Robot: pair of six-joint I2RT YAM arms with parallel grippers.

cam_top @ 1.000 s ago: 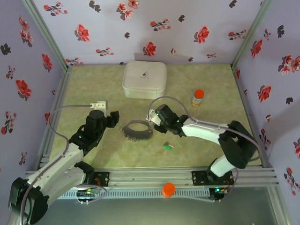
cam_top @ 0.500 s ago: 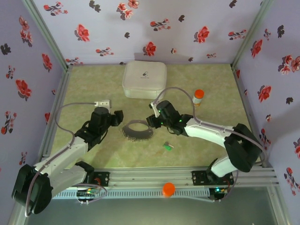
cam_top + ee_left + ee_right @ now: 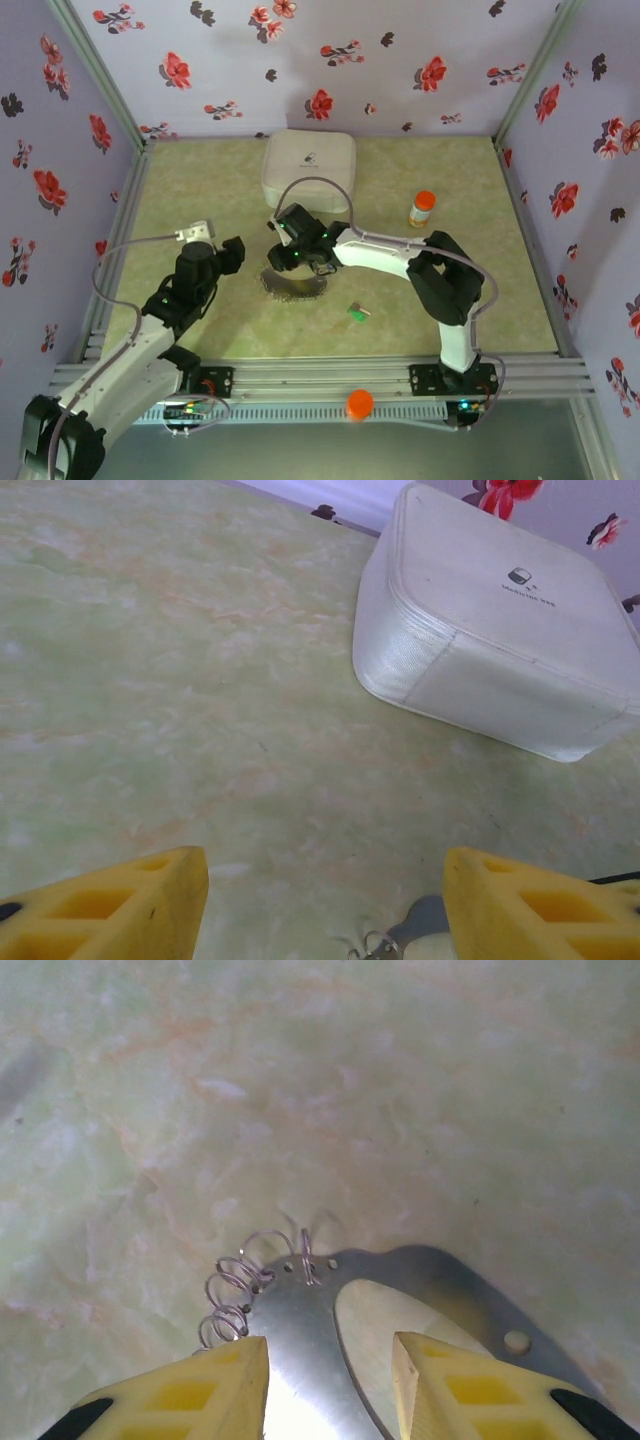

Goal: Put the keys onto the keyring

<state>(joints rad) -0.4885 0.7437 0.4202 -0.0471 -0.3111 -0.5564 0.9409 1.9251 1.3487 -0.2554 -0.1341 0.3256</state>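
Top external: right gripper (image 3: 292,258) is hovering over the large thin dark-grey oval keyring (image 3: 295,284) mid-table, small silver green-headed key (image 3: 357,312) is lying apart near-right of it, left gripper (image 3: 232,254) is hovering just left. Left wrist: yellow fingers (image 3: 110,905) are standing wide apart, holding nothing, facing the white rounded square case (image 3: 500,650). Right wrist: 2 yellow fingers (image 3: 185,1395) are standing open over the keyring's flat metal band.
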